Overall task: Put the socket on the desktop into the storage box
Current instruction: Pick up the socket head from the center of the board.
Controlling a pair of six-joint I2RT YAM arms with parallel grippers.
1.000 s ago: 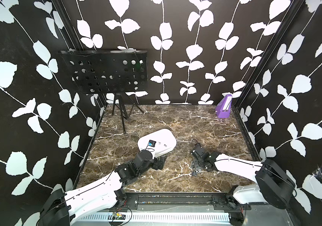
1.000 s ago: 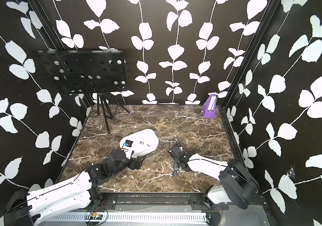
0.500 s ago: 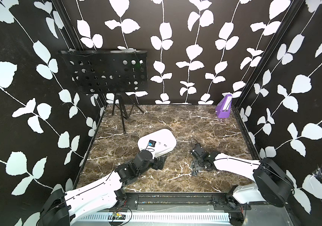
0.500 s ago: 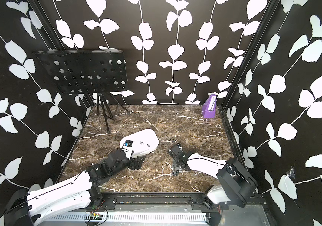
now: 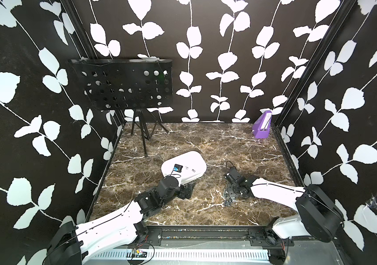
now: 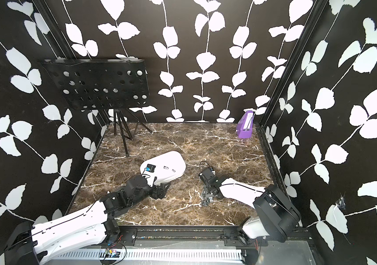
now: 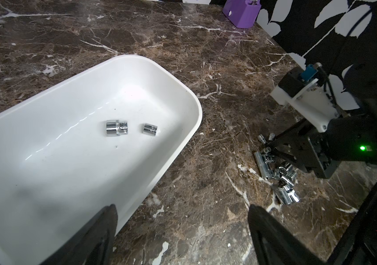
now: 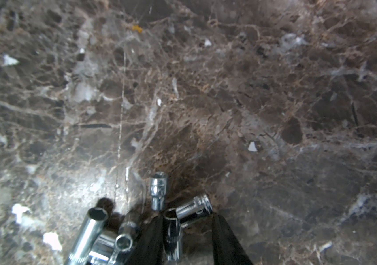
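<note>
Reaching in from the front right corner, the right arm (image 5: 274, 190) keeps its white link low over the desk (image 5: 228, 142), wrist bent so that the right fingers (image 8: 226, 243) point down into a loose heap of chrome sockets (image 5: 228, 199) near the desk's front middle. Right fingers: narrowly parted, tips down at the desk; one socket (image 8: 172, 234) sits between them, close against one finger, with a gap to the other, not clamped. Remaining sockets of the heap: one long, several short, touching one another just beside the fingers. Left arm (image 5: 114, 220): stretched from the front left corner, elbow low, black wrist at the near edge of the storage box (image 5: 194, 160). Left fingers (image 7: 100, 236): spread wide, nothing between them, one tip at the box's near rim, the other over bare desk. Storage box: white, shallow, rounded corners, set askew at desk centre, apart from the heap; contents, two chrome pieces (image 7: 116, 128) lying on their sides, near each other but not touching. Also present: purple box (image 5: 262, 127), upright, far right corner; black perforated music stand (image 5: 123, 85), far left corner.
</note>
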